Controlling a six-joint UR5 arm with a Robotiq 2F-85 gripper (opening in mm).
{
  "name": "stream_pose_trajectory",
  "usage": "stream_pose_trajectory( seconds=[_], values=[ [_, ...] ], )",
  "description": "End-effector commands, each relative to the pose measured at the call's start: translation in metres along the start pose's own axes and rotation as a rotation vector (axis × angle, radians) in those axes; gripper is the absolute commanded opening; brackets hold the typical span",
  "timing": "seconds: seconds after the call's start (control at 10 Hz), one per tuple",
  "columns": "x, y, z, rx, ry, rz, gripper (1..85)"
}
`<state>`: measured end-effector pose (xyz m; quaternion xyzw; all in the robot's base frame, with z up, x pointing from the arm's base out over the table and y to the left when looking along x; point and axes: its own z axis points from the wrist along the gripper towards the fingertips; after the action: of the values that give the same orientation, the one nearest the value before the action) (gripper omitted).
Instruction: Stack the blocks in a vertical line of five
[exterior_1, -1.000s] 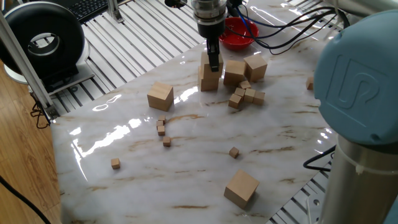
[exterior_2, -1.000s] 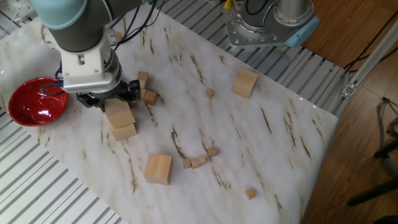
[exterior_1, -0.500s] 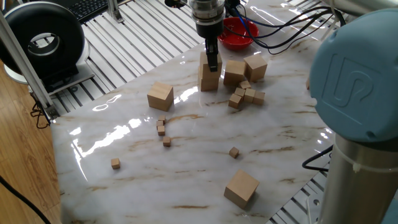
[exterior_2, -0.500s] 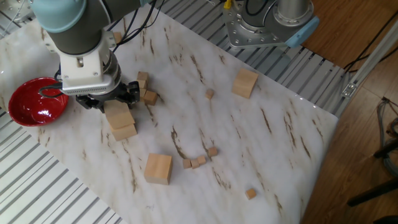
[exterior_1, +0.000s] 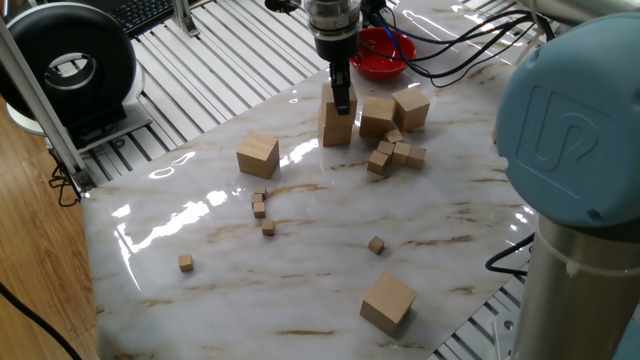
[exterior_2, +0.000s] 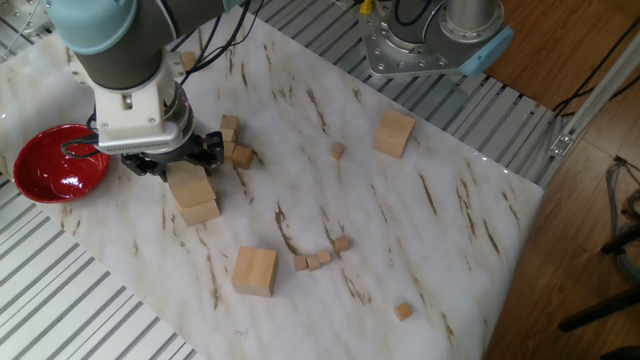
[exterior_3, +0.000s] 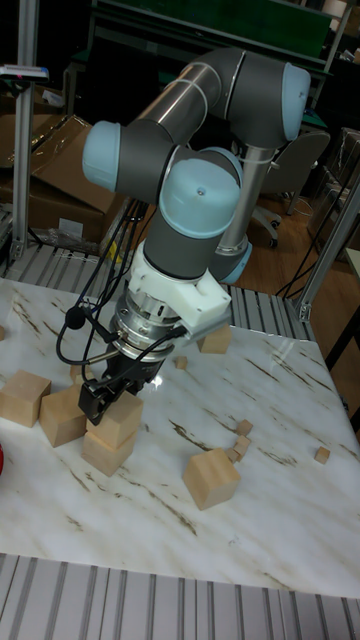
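Marble table (exterior_2: 420, 200), tool (exterior_3: 112, 398) gripping skewed upper block (exterior_3: 118, 420)

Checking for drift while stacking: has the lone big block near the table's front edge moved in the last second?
No. The block sits the same way beside the tiny cube as before.
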<state>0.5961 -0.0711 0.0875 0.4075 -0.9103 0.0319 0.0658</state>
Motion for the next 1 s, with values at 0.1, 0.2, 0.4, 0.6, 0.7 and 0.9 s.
stream_pose_trajectory(
  seconds=[0.1, 0.2, 0.4, 0.6, 0.7, 0.9],
  values=[
    [-0.003, 0.003, -0.002, -0.012, -0.009, 0.0, 1.0],
    [-0.007, 0.001, -0.002, -0.006, -0.023, -0.003, 1.0],
    [-0.008, 0.0, -0.003, -0.005, -0.028, -0.004, 1.3],
    [-0.013, -0.002, -0.003, -0.001, -0.049, -0.018, 4.7],
    [-0.015, -0.001, -0.003, -0.006, -0.059, -0.024, 7.7],
    [-0.017, 0.0, -0.004, -0.011, -0.066, -0.034, 11.7]
  ],
)
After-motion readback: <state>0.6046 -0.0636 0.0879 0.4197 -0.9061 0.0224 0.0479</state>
